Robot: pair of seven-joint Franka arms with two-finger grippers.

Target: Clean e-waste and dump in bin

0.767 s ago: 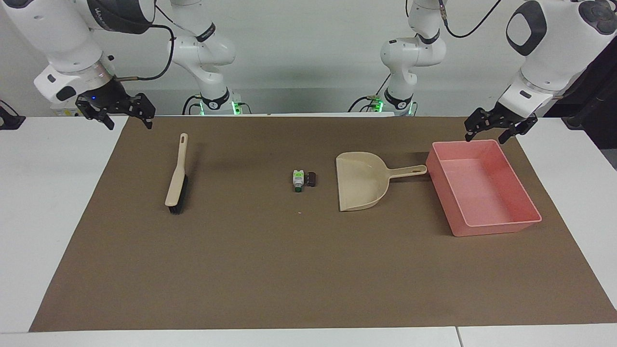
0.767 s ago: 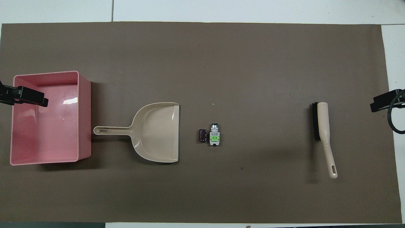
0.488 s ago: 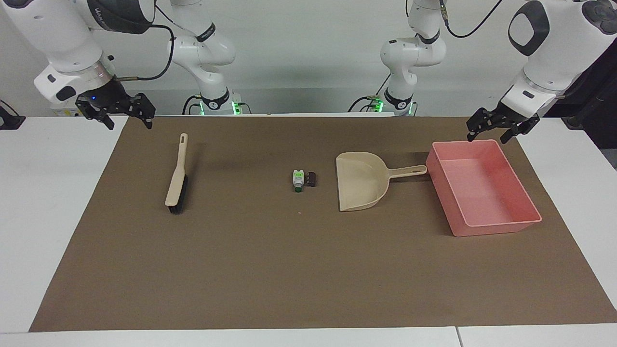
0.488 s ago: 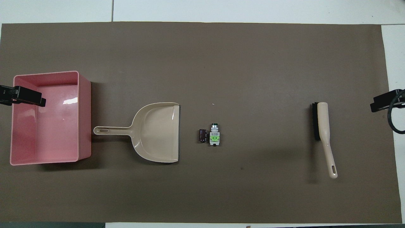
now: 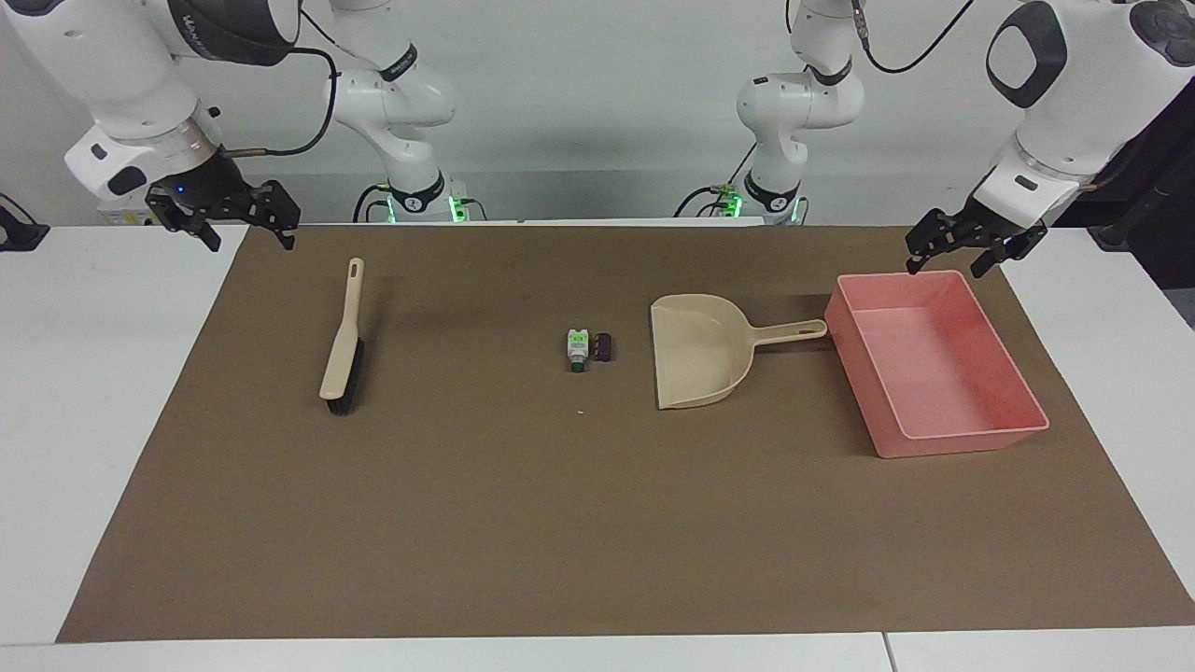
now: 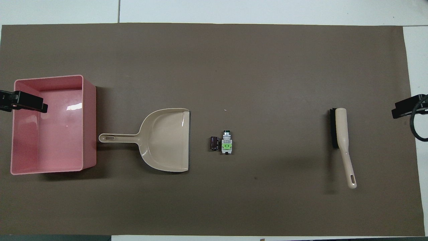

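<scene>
The two e-waste parts lie side by side mid-mat: a white-grey part with a green label [image 5: 578, 347] [image 6: 227, 146] and a dark block [image 5: 604, 346] [image 6: 214, 143]. The pink bin [image 5: 962, 437] [image 6: 89, 127] stands at the left arm's end. My left gripper [image 5: 943, 267] [image 6: 42, 107] hangs open and empty above the bin. My right gripper [image 5: 252, 245] [image 6: 397, 112] hangs open and empty at the right arm's end of the mat, apart from everything.
A beige dustpan [image 5: 695, 359] [image 6: 167, 140] lies between the e-waste and the bin, its mouth toward the e-waste and its handle toward the bin. A beige brush [image 5: 343, 341] [image 6: 341, 134] with dark bristles lies toward the right arm's end. A brown mat [image 5: 560, 523] covers the table.
My left gripper has barely moved. The right gripper and all things on the mat have stayed put.
</scene>
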